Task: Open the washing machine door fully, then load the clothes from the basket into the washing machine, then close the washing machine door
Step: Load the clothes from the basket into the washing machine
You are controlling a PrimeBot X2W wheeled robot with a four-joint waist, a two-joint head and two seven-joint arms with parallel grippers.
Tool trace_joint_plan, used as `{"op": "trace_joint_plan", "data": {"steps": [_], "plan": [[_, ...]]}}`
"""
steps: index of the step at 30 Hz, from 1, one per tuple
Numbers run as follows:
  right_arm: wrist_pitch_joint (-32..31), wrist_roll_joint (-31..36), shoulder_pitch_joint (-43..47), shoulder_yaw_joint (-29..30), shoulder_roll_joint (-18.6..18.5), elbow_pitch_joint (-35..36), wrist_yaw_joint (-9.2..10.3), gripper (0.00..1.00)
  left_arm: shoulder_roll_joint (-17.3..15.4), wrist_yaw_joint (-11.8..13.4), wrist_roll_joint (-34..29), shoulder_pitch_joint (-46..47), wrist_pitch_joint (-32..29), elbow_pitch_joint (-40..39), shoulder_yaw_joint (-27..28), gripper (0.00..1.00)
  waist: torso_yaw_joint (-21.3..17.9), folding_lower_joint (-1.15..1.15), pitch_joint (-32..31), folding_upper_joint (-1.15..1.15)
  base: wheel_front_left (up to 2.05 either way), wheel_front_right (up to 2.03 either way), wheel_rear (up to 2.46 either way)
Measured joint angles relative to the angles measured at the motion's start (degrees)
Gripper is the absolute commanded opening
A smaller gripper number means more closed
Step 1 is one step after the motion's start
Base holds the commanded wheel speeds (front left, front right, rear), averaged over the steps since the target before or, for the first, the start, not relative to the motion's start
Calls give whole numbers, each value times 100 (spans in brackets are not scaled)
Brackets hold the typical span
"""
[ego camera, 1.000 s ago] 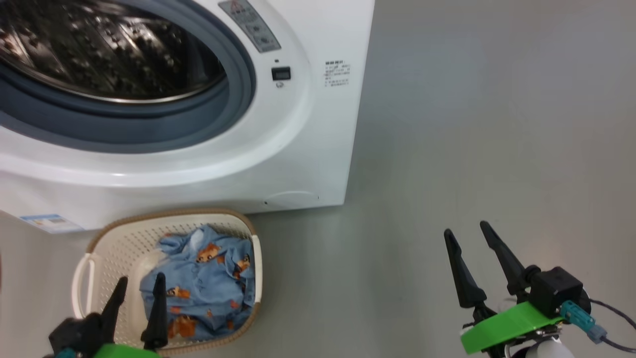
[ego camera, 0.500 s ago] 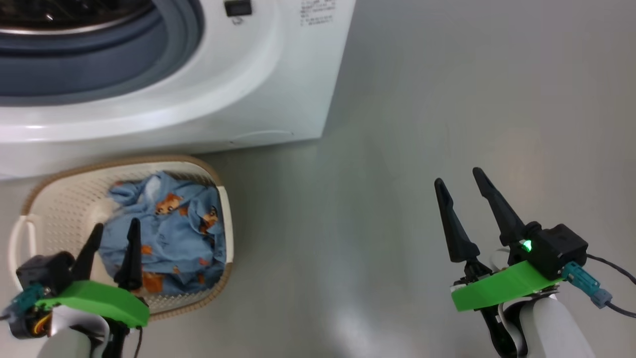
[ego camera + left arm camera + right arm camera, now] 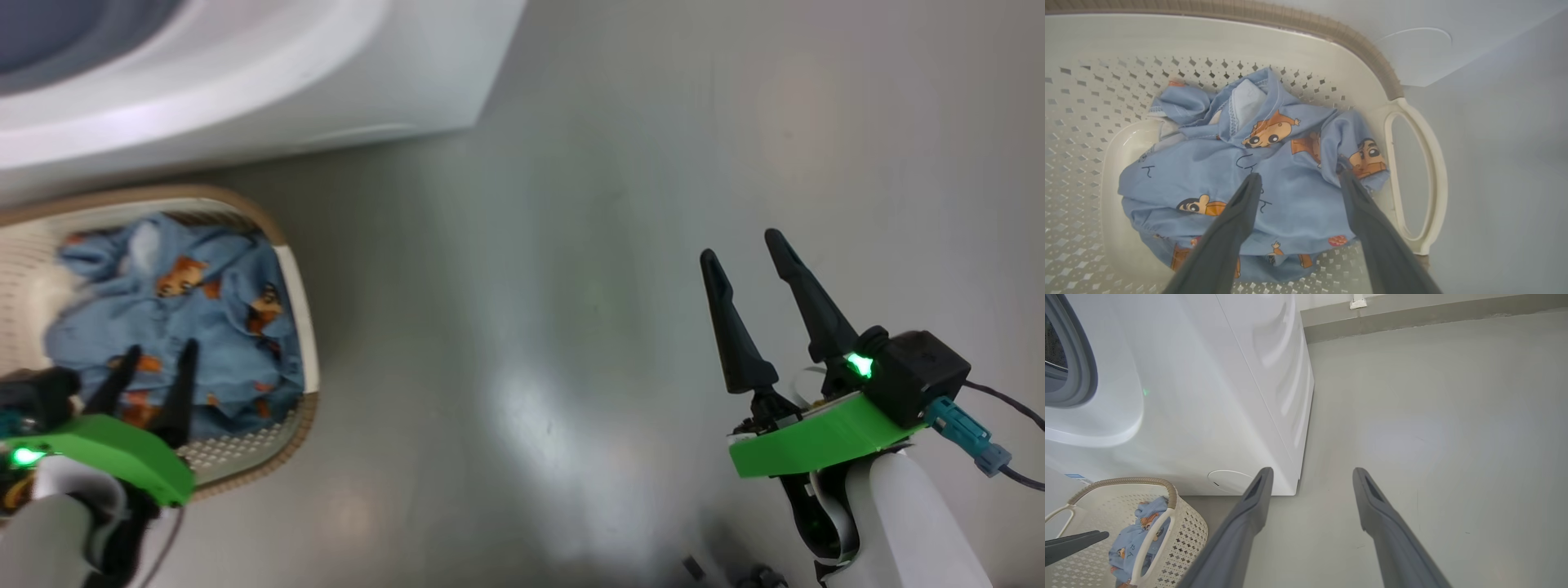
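Observation:
The cream basket [image 3: 295, 294] stands on the floor in front of the white washing machine [image 3: 343, 73]. Light-blue clothes [image 3: 163, 302] with orange cartoon figures lie bunched in it. My left gripper [image 3: 161, 349] hangs open well above the clothes; in the left wrist view its fingers straddle the clothes [image 3: 1290, 163] near the basket's [image 3: 1331, 53] right handle, with nothing gripped. My right gripper [image 3: 739, 245] is open and empty over bare floor, well to the right. In the right wrist view it [image 3: 1310, 470] points past the washing machine's [image 3: 1208, 396] front corner. The washing machine door is out of view.
Grey floor [image 3: 571, 245] stretches to the right of the machine and basket. The right wrist view shows the basket [image 3: 1184, 539] at lower left, one left finger [image 3: 1073, 543] over it, and a wall skirting [image 3: 1412, 316] at the back.
The head camera has tilted down and turned right, so machine and basket slid up and left in view. Both grippers stay open; the left one still hovers over the clothes.

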State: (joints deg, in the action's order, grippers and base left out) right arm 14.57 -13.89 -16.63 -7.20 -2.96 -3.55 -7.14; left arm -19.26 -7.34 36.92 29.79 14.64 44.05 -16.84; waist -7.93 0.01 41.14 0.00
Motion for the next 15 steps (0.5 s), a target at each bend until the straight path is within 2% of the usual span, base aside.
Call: {"op": "trace_joint_plan", "data": {"steps": [7, 15], "plan": [[1, -82, -45, -102, 1, 74, 0, 100, -407, 0, 302, 352, 0, 522, -255, 100, -252, -1, 458, 0, 0, 0, 0], [14, -301, -124, -147, 2, 147, 0, 100, -664, 0, 655, 787, -10, 775, -611, 100, -475, -1, 923, 0, 0, 0, 0]]}}
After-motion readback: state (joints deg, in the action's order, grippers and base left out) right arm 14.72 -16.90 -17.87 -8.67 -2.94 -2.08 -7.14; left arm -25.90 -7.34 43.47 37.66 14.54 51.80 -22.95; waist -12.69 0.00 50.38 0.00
